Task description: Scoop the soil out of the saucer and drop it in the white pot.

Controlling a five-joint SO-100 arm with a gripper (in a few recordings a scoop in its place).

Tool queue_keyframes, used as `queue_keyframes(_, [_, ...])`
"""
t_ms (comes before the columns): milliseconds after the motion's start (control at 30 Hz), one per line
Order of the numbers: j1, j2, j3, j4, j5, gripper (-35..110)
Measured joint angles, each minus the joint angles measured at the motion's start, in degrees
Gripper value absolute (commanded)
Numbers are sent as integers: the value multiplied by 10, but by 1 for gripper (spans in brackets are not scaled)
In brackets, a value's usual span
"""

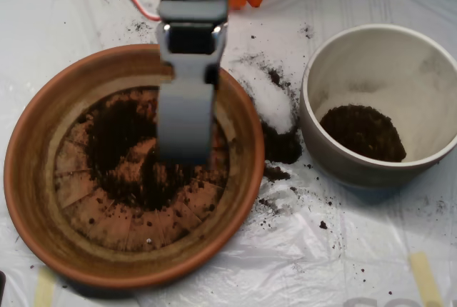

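Overhead view: fixed camera looking straight down at close range on the plastic-covered table; saucer at left, white pot at right; arm entering from the top edge.

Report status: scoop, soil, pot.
Scoop over saucer, above the soil. Some soil already in white pot. Spilled soil and white powder on the sheet between the two.
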Motion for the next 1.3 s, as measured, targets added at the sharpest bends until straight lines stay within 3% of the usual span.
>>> queue_keyframes(333, [144, -40, 200, -136, -74, 42])
queue_keyframes(800, [245, -229, 162, -194, -98, 38])
queue_keyframes(1233, [251, -245, 105, -220, -93, 0])
queue_keyframes(1300, [250, -245, 108, -222, -93, 0])
